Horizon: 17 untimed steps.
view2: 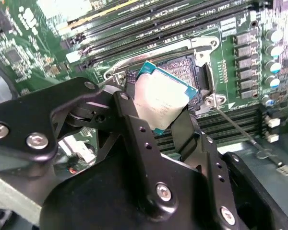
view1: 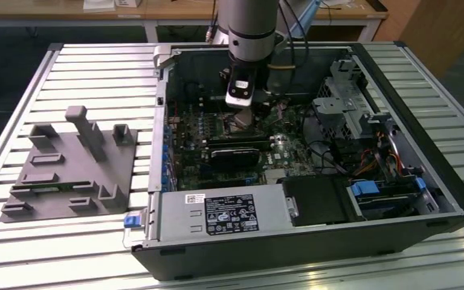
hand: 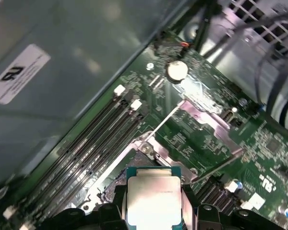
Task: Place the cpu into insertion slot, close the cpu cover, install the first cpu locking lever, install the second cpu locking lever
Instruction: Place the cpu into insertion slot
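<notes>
Surface: a slatted metal table (view1: 95, 66) is seen, with an open case (view1: 296, 248) laid on its side on it.
Gripper: the gripper (view2: 158, 108) is lowered into the case from above, as seen in the exterior view (view1: 244, 113). It is closed onto the cpu (view2: 165, 93), which is clamped at two opposite edges between the black fingers (view2: 137, 127).
Cpu: the silvery top is turned towards both wrist views (hand: 153, 199). The chip is held just over the slot (view2: 192, 72), tilted against the board (hand: 182, 139), and is not seated.
Slot: the dark frame and centre are left uncovered beneath the chip.
Cover: the cover (hand: 204, 115) is raised off the slot at its far side.
Levers: two thin levers (hand: 163, 122) are swung up and away from the slot's corners.
Memory slots: long dark memory slots (hand: 86, 153) are laid side by side just beside the slot.
Fixture: a grey fixture (view1: 70, 169) is set on the table, beside the case at the exterior view's left.
</notes>
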Available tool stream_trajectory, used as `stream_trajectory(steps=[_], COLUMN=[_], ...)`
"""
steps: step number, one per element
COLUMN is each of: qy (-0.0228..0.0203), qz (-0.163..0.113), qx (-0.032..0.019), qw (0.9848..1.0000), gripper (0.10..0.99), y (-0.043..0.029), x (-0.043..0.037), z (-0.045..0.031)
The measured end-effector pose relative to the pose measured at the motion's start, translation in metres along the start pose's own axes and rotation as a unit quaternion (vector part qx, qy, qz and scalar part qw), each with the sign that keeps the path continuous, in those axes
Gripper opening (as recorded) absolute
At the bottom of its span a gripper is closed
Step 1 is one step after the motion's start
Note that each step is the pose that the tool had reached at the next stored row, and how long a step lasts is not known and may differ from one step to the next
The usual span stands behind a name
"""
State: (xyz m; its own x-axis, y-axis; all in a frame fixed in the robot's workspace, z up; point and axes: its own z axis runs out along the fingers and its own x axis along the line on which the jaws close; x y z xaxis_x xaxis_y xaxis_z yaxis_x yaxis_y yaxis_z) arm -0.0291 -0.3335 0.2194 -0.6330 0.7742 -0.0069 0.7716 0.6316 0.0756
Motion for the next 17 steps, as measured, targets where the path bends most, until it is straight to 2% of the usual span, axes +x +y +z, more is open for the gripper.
stream_trajectory(steps=[3,6,12,14,17], qy=[-0.002,-0.004,-0.0055,-0.0064,-0.0086], qz=[0.027,0.052,0.072,0.085,0.112], qx=[0.0002,0.0004,0.0004,0.0005,0.0007], qw=[0.9996,0.9986,0.9974,0.9964,0.9936], gripper=[0.541,0.541,0.541,0.541,0.541], y=[-0.0001,-0.0002,0.0014,0.0014,0.0014], x=[0.0,0.0002,0.0028,0.0029,0.0029], z=[0.0006,0.001,0.0015,0.0018,0.0023])
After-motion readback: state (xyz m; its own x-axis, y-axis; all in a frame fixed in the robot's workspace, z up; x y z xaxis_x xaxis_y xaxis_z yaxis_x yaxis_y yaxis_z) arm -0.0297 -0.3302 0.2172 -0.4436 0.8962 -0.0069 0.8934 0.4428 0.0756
